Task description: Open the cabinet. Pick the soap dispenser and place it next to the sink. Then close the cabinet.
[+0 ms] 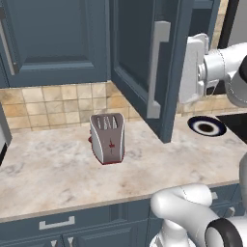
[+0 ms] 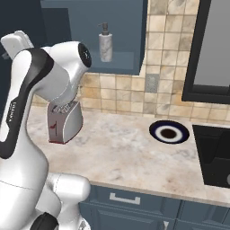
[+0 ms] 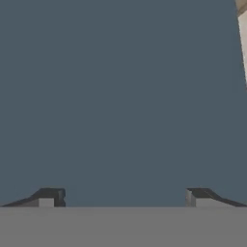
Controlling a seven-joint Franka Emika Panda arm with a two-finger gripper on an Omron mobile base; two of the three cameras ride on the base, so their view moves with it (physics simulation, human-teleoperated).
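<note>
Marble-look counter (image 1: 58, 164) carries a silver-and-red toaster (image 1: 108, 138) near centre and a dark-rimmed round plate (image 1: 206, 126) at about 3 o'clock from it, well apart. Open cabinet shelf (image 2: 119, 67) carries the soap dispenser (image 2: 105, 43), upright, at roughly 1 o'clock above the toaster in the right base view.

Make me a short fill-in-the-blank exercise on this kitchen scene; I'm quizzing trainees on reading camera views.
1. The cabinet door stands ____.
2. The soap dispenser stands upright on the ____ inside the cabinet.
3. The toaster sits on the ____.
4. The claw has its jaws ____, with nothing between them.

Missing words: open; shelf; counter; open
</note>
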